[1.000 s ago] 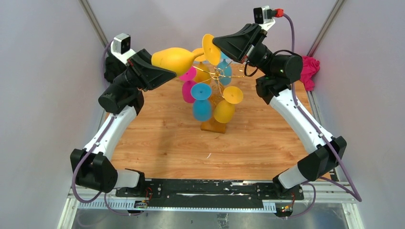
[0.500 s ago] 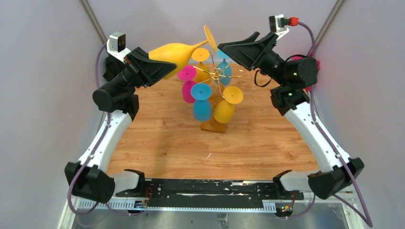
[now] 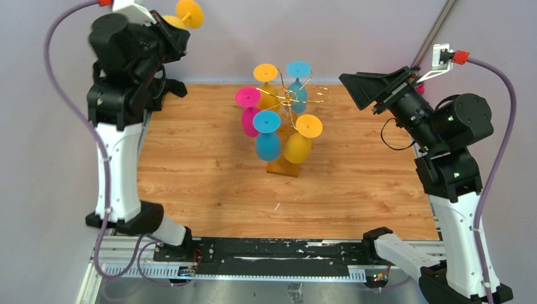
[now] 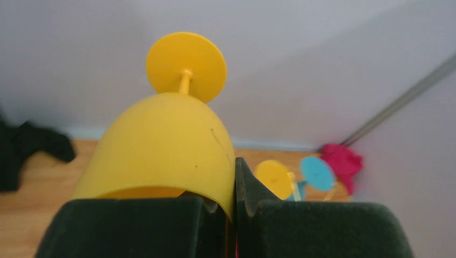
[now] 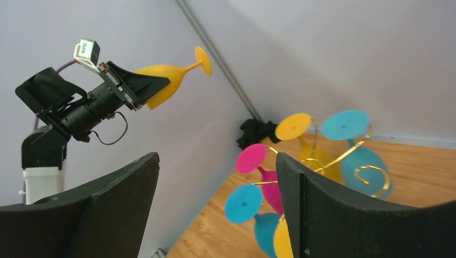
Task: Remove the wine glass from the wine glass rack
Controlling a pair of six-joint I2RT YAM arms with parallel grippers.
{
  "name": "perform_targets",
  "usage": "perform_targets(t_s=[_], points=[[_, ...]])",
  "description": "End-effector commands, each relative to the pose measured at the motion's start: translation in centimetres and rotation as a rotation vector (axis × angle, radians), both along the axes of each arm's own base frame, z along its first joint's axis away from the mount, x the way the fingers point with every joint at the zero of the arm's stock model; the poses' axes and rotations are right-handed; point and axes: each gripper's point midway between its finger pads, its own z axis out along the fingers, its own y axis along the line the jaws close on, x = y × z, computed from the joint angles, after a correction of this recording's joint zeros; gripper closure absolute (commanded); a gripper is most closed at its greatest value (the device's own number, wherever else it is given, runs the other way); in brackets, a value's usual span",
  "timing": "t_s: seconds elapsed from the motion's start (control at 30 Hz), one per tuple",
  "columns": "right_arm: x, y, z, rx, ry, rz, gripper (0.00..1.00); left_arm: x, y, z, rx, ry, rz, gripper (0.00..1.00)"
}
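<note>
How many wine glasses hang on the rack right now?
5: back yellow glass, back blue glass, pink glass at left, front blue glass, front yellow glass. A sixth, the held yellow glass, is in the left claw, off the rack. None seems hidden.

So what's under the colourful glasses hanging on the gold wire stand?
The orange-brown wooden base of the gold wire stand, sitting on the wooden table. The blue glass and yellow glass hanging in front cover most of it.

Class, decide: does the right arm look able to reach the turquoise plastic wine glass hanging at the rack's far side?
Probably yes: the right gripper is open and empty, facing the turquoise plastic wine glass, with only an empty gold wire hook between.
</note>
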Motion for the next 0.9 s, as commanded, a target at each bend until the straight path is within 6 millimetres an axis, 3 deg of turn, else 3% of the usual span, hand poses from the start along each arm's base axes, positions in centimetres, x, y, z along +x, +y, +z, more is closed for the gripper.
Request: perform_targets(t_s=[0.0,0.1,0.23,0.33,0.67,0.87], points=[[1.8,-3.3,-4.3,-0.173,0.114,-0.218,0.16,4.2,6.1,-15.8,0.387,0.564,0.276,1.00],[2.6,-3.8,-5.7,-0.222,0.166,-0.250,0.16,6.9,6.7,-21.3,0.435,0.726,0.246,1.00],[4.2,-3.8,-7.6,-0.258,0.218,-0.252,0.15,8.8,8.2,-28.7,0.498,0.935,0.237,1.00],[5.3,-4.1,-8.9,-0.265,0.256,-0.255,0.15,9.2,8.9,-32.3,0.514,1.040,0.215,1.00],[7.4,-4.7,-11.4,-0.253,0.319,-0.245,0.15,10.1,9.1,-40.0,0.512,1.217,0.107,1.00],[7.8,-4.8,-12.1,-0.256,0.332,-0.238,0.15,10.9,8.1,-42.3,0.483,1.251,0.045,1.00]])
